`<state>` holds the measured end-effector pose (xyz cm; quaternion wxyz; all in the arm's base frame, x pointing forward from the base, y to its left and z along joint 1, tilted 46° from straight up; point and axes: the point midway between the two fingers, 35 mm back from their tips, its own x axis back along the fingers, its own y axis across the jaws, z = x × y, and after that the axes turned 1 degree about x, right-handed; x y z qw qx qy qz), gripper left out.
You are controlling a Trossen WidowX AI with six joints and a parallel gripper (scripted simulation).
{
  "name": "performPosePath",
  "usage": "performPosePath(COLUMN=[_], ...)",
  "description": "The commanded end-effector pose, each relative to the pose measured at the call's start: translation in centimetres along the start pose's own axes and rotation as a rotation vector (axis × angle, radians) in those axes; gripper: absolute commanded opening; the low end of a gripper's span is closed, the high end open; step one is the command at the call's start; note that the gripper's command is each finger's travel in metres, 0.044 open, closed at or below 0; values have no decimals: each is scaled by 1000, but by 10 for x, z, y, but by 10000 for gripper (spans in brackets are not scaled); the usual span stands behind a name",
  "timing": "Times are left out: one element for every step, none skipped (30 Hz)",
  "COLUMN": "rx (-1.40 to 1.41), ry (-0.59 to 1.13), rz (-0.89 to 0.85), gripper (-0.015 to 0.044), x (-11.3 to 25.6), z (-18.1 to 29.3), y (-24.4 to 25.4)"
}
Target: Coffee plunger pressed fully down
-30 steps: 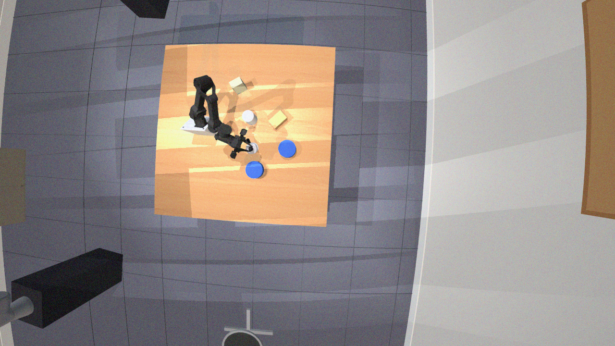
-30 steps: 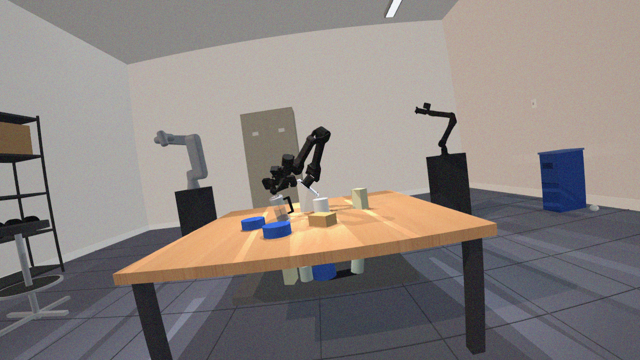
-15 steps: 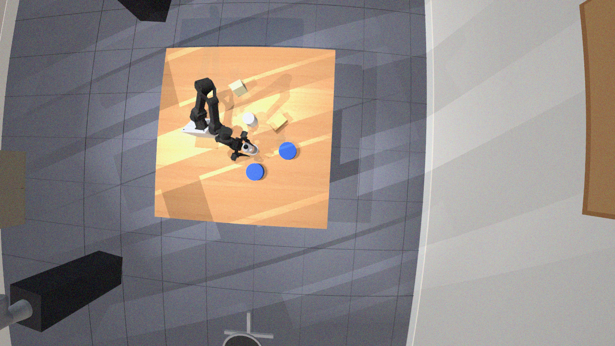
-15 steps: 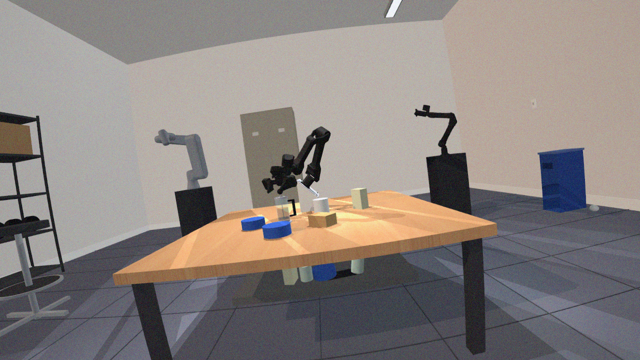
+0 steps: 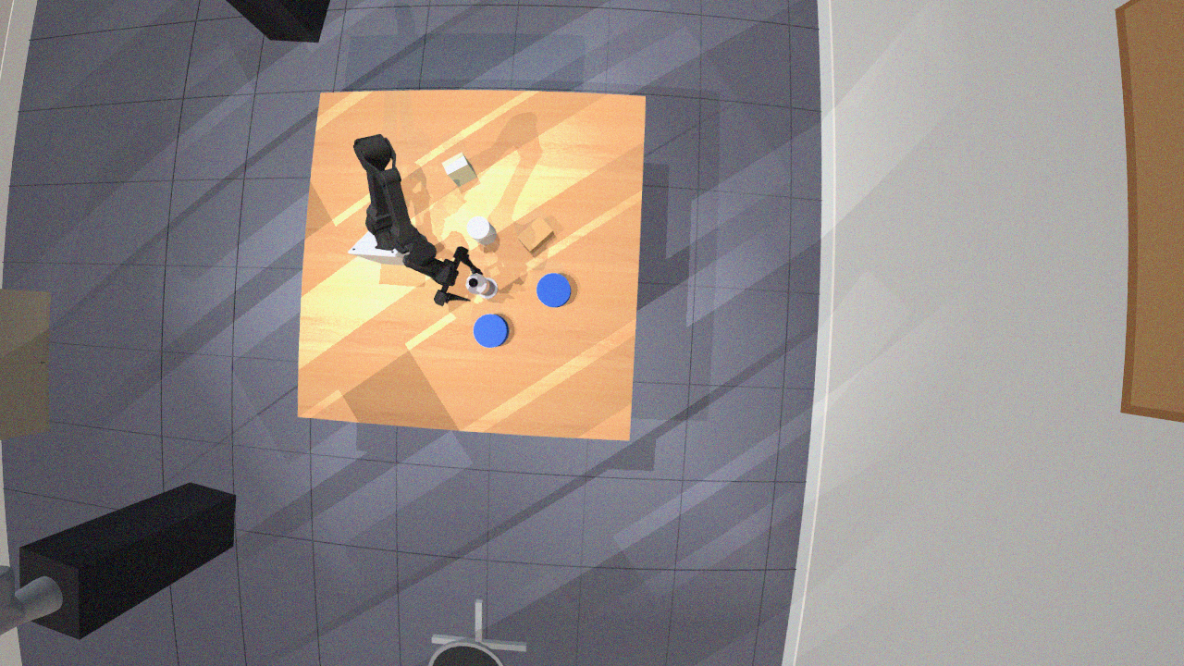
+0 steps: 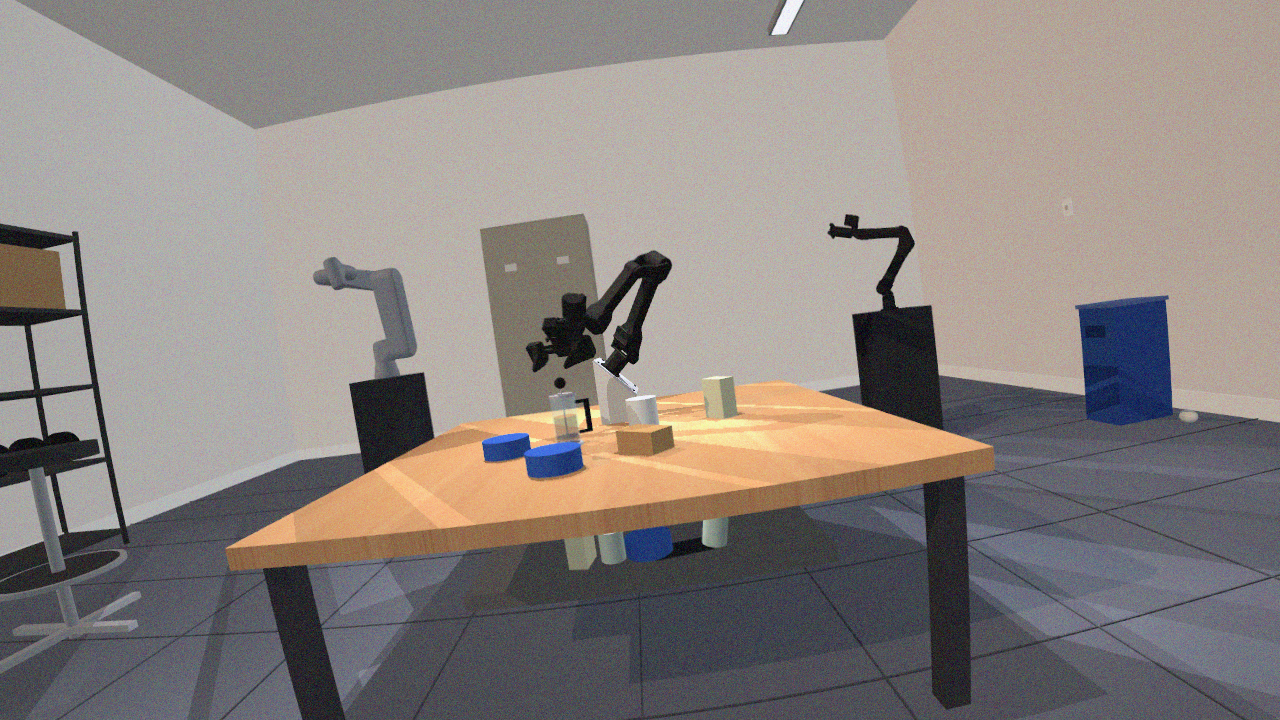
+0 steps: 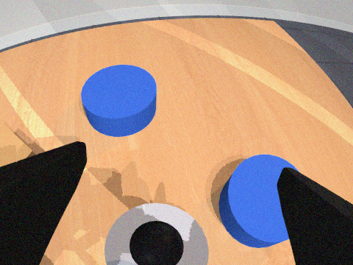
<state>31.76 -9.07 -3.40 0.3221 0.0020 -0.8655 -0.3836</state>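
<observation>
The coffee press (image 5: 489, 289) (image 6: 563, 418) stands upright on the table, clear-walled with a black handle (image 6: 588, 416). Its round grey lid (image 7: 118, 235) fills the bottom middle of the wrist view. The black plunger knob (image 5: 473, 282) (image 6: 559, 382) (image 7: 156, 244) sits a little above the lid in the exterior view, with a short gap between them. My gripper (image 5: 474, 285) (image 6: 553, 365) (image 7: 185, 166) is open and empty. Its fingers are spread wide above the knob, not touching it. How deep the plunger's filter sits inside is hard to make out.
Two blue discs (image 5: 553, 289) (image 5: 490, 330) (image 6: 553, 460) (image 6: 506, 446) lie beyond and beside the press. A white cylinder (image 5: 479, 229) (image 6: 641, 410), a brown block (image 5: 536, 236) (image 6: 644, 439) and a pale upright block (image 5: 458, 168) (image 6: 718, 397) stand on the handle side.
</observation>
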Motion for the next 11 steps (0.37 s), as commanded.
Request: performPosePath(rx=[8, 6, 4, 3, 3, 3, 3, 3, 3, 3, 3], ry=[-12, -13, -14, -14, -14, -14, -14, -14, -14, -14, -14], rz=[-7, -9, -10, -11, -11, -11, -11, -11, -11, -11, -11], gripper=[440, 440, 440, 440, 440, 440, 440, 440, 440, 440, 440], x=[28, 36, 40, 42, 42, 42, 42, 42, 42, 42, 42], z=[-19, -22, -23, -23, -23, -23, -23, -23, -23, -23, -23], y=[4, 6, 6, 7, 6, 6, 6, 6, 6, 6, 6])
